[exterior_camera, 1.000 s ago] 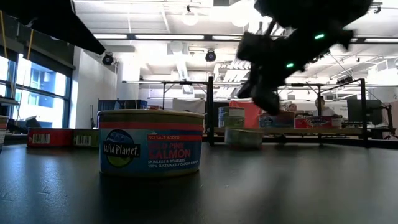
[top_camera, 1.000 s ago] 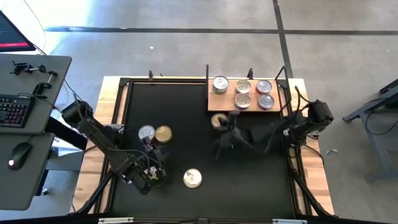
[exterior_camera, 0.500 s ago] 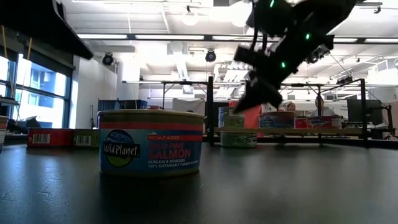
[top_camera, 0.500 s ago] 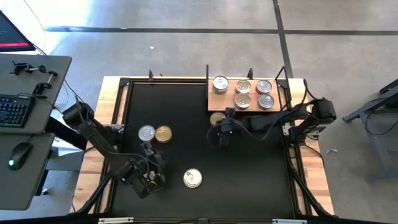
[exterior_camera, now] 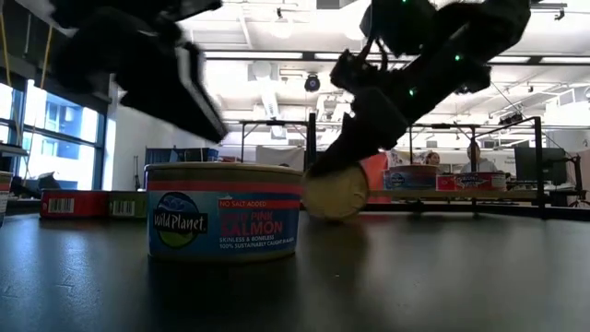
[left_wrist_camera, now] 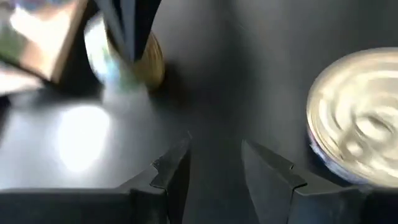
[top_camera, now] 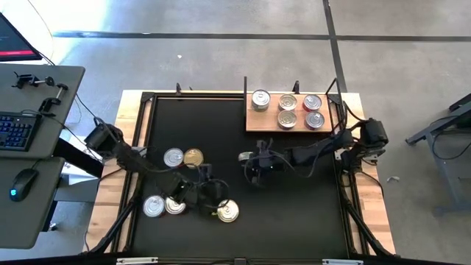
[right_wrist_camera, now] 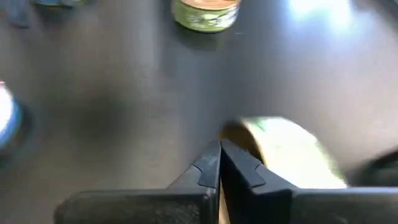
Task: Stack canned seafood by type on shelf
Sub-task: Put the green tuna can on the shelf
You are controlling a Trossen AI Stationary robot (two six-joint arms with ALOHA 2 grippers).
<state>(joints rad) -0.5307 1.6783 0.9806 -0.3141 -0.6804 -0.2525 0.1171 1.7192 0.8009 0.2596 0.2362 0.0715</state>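
The light wooden shelf (top_camera: pixel 257 118) lies at the table's far right and carries several tins (top_camera: pixel 288 101) standing flat. My right gripper (right_wrist_camera: pixel 221 155) is shut near the table's middle, beside a gold tin (right_wrist_camera: pixel 292 155) that stands tipped up on its edge (exterior_camera: pixel 336 192). My left gripper (left_wrist_camera: pixel 214 163) is open and hovers by the salmon tin (top_camera: pixel 228 212), whose silver lid (left_wrist_camera: pixel 354 118) shows just off its fingers. Two tins (top_camera: pixel 182 157) sit side by side left of centre, and two more (top_camera: pixel 163 207) stand at the near left. My right gripper meets the gold tin with its shut fingers (right_wrist_camera: pixel 239 165), slanting down from the table's right. The fingers lie against the tin's upper rim (exterior_camera: pixel 318 171). The tin is tilted, with its lower edge on the black mat. Whether a finger hooks the rim, I cannot tell.
A black mat (top_camera: pixel 309 213) covers the table, with bare room at its near right. Black posts (top_camera: pixel 245 85) stand at the shelf's corners. A desk with a keyboard (top_camera: pixel 18 129) and a mouse is off the table's left side.
My left gripper has swung from the near left toward the table's right, up to the salmon tin, uncovering two tins at the near left. My right gripper has moved toward the table's left and down. The gold tin left its place beside the shelf and now stands tipped on edge.
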